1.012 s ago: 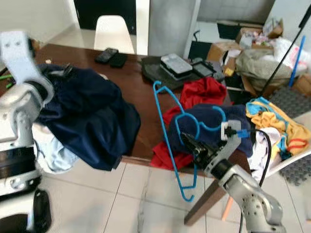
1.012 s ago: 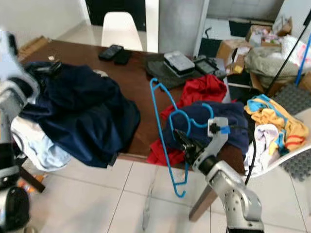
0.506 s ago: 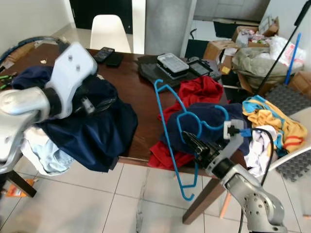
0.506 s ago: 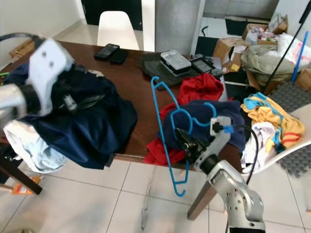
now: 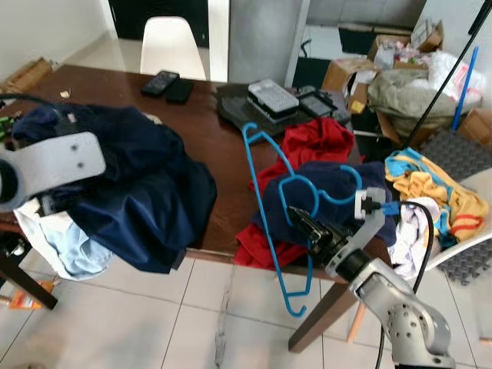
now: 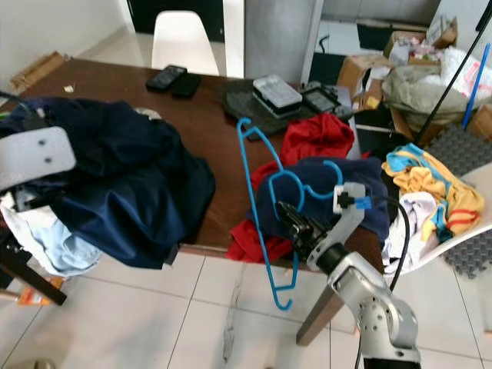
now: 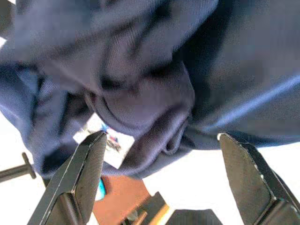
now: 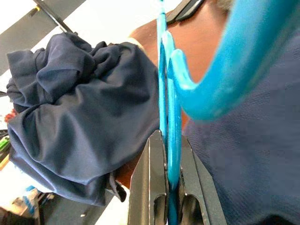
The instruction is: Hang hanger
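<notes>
Right wrist view: my right claw point(image 8: 171, 187) has its two black fingers point(image 8: 149, 187) pressed together on a thin bar of the blue hanger point(image 8: 165, 93), whose thick curved hook sweeps across the upper corner. Left eye view: the same claw point(image 5: 301, 223) holds the hanger point(image 5: 265, 207) upright over the near edge of the brown table point(image 5: 204, 138), with the hanger's lower end hanging past the edge above the tiled floor point(image 5: 138, 323). Just behind it lies a dark blue garment point(image 5: 338, 192) on top of a red cloth point(image 5: 315, 142). Left wrist view: my left claw point(image 7: 159, 173) has its fingers point(image 7: 84, 173) spread wide apart, poised close to a navy jacket point(image 7: 140, 61) but gripping nothing. Left eye view: that jacket point(image 5: 138, 192) is heaped on the table's left side and droops over the edge. Two phones point(image 5: 167, 83) and a grey case point(image 5: 273, 96) lie at the far side; a white chair point(image 5: 167, 42) stands beyond.
</notes>
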{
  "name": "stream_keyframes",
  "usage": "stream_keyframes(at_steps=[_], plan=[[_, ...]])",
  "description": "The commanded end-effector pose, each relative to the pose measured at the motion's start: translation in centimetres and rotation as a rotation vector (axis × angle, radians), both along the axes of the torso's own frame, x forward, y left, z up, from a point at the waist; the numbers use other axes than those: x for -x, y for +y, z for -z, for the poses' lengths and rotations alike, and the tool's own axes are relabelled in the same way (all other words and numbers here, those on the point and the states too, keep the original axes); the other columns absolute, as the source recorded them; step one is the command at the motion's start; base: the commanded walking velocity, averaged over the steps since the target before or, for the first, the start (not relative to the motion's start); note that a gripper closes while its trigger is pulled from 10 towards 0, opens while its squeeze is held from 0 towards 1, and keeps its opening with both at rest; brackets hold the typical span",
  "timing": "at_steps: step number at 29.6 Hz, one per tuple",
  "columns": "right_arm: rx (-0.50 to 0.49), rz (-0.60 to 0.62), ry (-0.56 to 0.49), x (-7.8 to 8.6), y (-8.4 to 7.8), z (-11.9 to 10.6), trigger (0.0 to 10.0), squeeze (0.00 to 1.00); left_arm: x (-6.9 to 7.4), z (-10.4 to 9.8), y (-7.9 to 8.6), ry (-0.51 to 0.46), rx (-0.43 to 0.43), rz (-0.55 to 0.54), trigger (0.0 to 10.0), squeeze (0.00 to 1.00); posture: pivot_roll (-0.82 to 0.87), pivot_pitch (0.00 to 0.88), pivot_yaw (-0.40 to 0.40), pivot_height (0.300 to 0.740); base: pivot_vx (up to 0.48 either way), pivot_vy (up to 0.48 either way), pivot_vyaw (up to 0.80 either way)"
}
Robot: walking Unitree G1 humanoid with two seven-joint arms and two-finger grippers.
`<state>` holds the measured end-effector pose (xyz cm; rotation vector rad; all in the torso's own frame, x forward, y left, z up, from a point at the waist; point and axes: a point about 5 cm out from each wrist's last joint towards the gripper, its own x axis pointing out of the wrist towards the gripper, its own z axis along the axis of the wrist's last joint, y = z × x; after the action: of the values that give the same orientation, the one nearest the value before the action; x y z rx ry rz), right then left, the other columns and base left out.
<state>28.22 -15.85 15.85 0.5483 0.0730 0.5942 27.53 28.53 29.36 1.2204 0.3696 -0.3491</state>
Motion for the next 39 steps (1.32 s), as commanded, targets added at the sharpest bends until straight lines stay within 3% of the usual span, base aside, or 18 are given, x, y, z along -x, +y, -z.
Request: stream_keyframes(at_steps=[1, 4, 6, 8, 10, 12, 13, 14, 15, 16, 18, 30, 37, 39], plan=[[-0.011, -0.008, 0.015, 0.1, -0.2, 0.2, 10.0, 0.00, 0.2, 0.2, 0.0, -0.003, -0.025, -0.018, 10.0, 0.00, 0.08, 0.144, -0.042, 0.740, 0.000, 0.000, 0.00], [-0.011, -0.009, 0.016, 0.1, -0.2, 0.2, 10.0, 0.00, 0.3, 0.6, -0.3, 0.006, -0.012, -0.009, 10.0, 0.00, 0.08, 0.145, -0.040, 0.740, 0.000, 0.000, 0.00], [-0.012, -0.010, 0.016, 0.1, -0.2, 0.2, 10.0, 0.00, -0.3, 0.9, -0.9, -0.055, 0.027, -0.018, 10.0, 0.00, 0.08, 0.145, -0.043, 0.740, 0.000, 0.000, 0.00], [-0.012, -0.010, 0.016, 0.1, -0.2, 0.2, 10.0, 0.00, -0.3, 0.9, -0.9, -0.055, 0.027, -0.018, 10.0, 0.00, 0.08, 0.145, -0.043, 0.740, 0.000, 0.000, 0.00], [-0.011, -0.010, 0.016, 0.1, -0.2, 0.2, 10.0, 0.00, -1.2, 0.0, -1.3, -0.183, 0.116, -0.051, 10.0, 0.00, 0.08, 0.144, -0.041, 0.740, 0.000, 0.000, 0.00], [-0.011, -0.010, 0.016, 0.1, -0.2, 0.2, 10.0, 0.00, -1.2, 0.0, -1.3, -0.183, 0.116, -0.051, 10.0, 0.00, 0.08, 0.144, -0.041, 0.740, 0.000, 0.000, 0.00], [-0.011, -0.010, 0.016, 0.1, -0.2, 0.2, 10.0, 0.00, -1.6, -0.6, -1.6, -0.246, 0.196, -0.063, 10.0, 0.00, 0.08, 0.145, -0.042, 0.740, 0.000, 0.000, 0.00], [-0.011, -0.010, 0.016, 0.1, -0.2, 0.2, 10.0, 0.00, -1.6, -0.6, -1.6, -0.246, 0.196, -0.063, 10.0, 0.00, 0.08, 0.145, -0.042, 0.740, 0.000, 0.000, 0.00], [-0.010, -0.009, 0.016, 0.1, -0.3, 0.2, 10.0, 0.00, -1.9, -1.2, -2.2, -0.271, 0.289, -0.066, 10.0, 0.00, 0.08, 0.145, -0.041, 0.740, 0.000, 0.000, 0.00], [-0.010, -0.009, 0.016, 0.1, -0.3, 0.2, 10.0, 0.00, -1.9, -1.2, -2.2, -0.271, 0.289, -0.066, 10.0, 0.00, 0.08, 0.145, -0.041, 0.740, 0.000, 0.000, 0.00], [-0.009, -0.010, 0.017, 0.1, -0.3, 0.2, 10.0, 0.00, -2.1, -1.4, -3.0, -0.251, 0.401, -0.070, 10.0, 0.00, 0.08, 0.145, -0.041, 0.740, 0.000, 0.000, 0.00], [-0.012, -0.013, 0.020, 0.1, -0.2, 0.2, 10.0, 0.00, -1.2, 1.7, -3.5, -0.037, 0.452, -0.151, 10.0, 0.00, 0.08, 0.140, -0.037, 0.740, 0.000, 0.000, 0.00], [-0.014, -0.014, 0.021, 0.1, -0.2, 0.2, 10.0, 0.00, -1.0, 1.2, -2.5, -0.093, 0.409, -0.224, 10.0, 0.00, 0.08, 0.140, -0.037, 0.740, 0.000, 0.000, 0.00], [-0.016, -0.015, 0.022, 0.1, -0.2, 0.3, 10.0, 0.00, -1.0, 0.8, -1.6, -0.119, 0.378, -0.263, 10.0, 0.00, 0.08, 0.135, -0.037, 0.740, 0.000, 0.000, 0.00]])
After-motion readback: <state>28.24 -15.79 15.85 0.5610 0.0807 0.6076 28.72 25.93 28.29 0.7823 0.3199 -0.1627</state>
